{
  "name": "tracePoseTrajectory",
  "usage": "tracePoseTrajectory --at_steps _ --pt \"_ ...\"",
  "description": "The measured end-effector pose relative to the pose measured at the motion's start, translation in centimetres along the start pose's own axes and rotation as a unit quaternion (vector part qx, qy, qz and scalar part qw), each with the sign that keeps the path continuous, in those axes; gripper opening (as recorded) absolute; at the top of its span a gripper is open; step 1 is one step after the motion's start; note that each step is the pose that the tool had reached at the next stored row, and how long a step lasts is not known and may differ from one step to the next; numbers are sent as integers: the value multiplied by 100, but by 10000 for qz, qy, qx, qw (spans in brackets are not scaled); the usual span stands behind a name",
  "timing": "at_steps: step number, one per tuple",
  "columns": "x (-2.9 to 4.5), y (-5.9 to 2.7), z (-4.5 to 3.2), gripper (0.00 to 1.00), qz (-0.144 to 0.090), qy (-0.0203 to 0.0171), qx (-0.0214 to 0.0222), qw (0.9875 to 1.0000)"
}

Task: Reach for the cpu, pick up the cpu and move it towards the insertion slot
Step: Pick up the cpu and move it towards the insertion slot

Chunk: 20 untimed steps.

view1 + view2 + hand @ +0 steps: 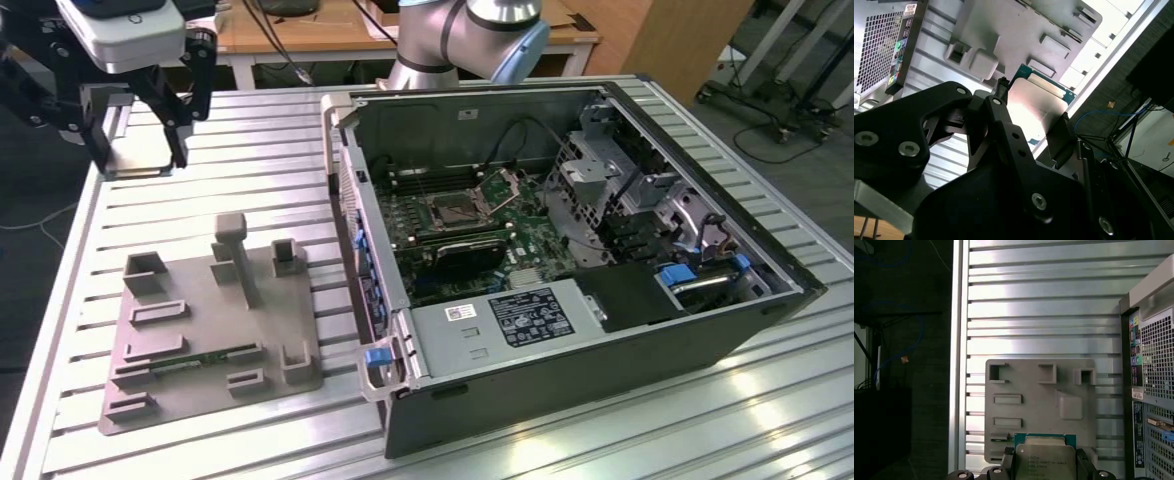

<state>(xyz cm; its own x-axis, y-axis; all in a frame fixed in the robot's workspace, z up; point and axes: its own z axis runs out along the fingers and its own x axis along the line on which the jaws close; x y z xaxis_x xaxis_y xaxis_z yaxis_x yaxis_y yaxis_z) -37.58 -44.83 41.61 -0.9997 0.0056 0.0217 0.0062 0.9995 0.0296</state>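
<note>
I've got the arm (467,35) with its grey joint at the exterior view's top; gripper (138,160) held high at the exterior view's left, pointing down; black fingers (96,135) clamped on the cpu (1044,465) edges, seen in both wrist views

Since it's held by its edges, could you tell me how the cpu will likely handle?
The cpu looks like a thin, rigid plate, so it probably won't flex. Its top is glossy and the gripper pinches only two opposite edges, so it may slip or pivot if jolted. Its thin green edge suggests it is fragile.
</note>
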Motion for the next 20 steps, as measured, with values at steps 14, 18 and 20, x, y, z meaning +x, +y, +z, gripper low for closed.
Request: tracePoseTrajectory --at_steps 14,18,20 --pt "-54 0 -1 55 0 0 0 10000" --pt "-68 0 -1 55 0 0 0 10000" --pt "-75 1 -2 55 0 0 0 10000"
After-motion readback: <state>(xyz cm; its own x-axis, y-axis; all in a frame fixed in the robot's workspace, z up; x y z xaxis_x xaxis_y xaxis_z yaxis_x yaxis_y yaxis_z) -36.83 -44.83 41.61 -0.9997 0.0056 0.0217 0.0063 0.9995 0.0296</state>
